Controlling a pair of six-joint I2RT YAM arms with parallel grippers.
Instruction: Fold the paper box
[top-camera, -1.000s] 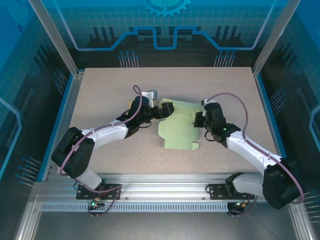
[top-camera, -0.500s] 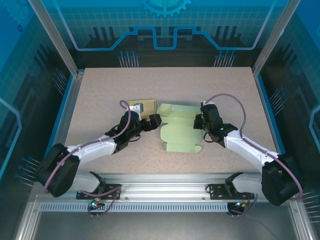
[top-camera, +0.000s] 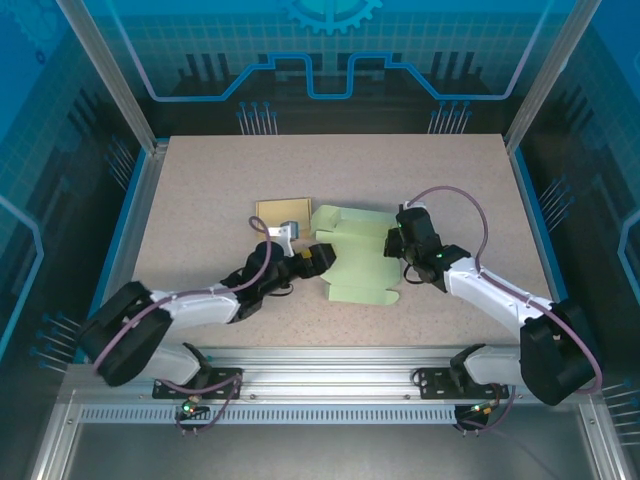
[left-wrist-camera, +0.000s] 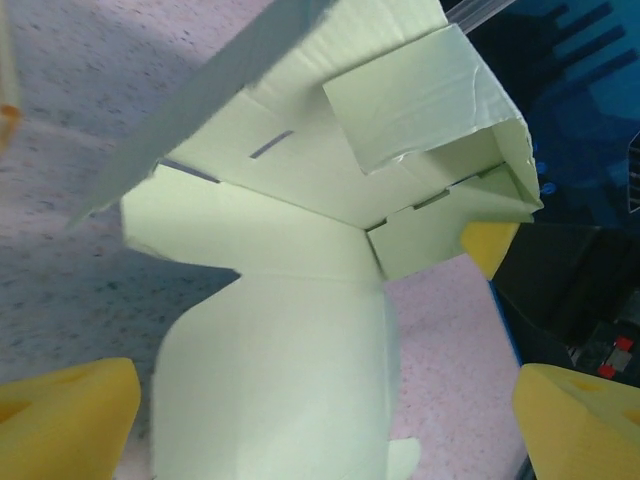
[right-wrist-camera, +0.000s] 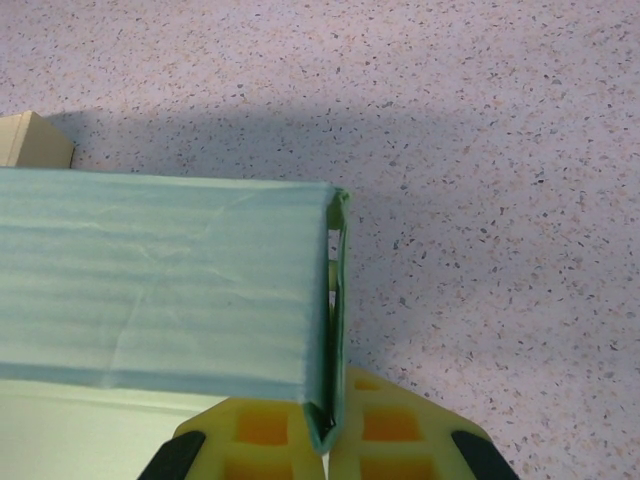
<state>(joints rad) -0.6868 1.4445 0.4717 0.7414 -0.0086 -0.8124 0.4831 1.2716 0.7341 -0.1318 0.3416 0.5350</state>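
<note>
The light green paper box (top-camera: 352, 262) lies partly folded in the middle of the table. My left gripper (top-camera: 320, 258) sits low at its left edge, open. In the left wrist view the wide yellow fingertips (left-wrist-camera: 62, 418) stand either side of a flat rounded flap of the box (left-wrist-camera: 290, 340), not touching it, with raised walls behind. My right gripper (top-camera: 397, 243) is at the box's right side. In the right wrist view this gripper (right-wrist-camera: 335, 430) is shut on the doubled side wall of the box (right-wrist-camera: 160, 280), which stands upright.
A flat brown cardboard piece (top-camera: 283, 213) lies just left of the box's far corner, its corner also seen from the right wrist (right-wrist-camera: 35, 140). Speckled tabletop (top-camera: 220, 180) surrounds the box; metal frame posts and blue walls bound it.
My left arm has dropped lower and moved toward the near left side of the box, fingers still wide. The right gripper keeps its hold and has lowered slightly.
</note>
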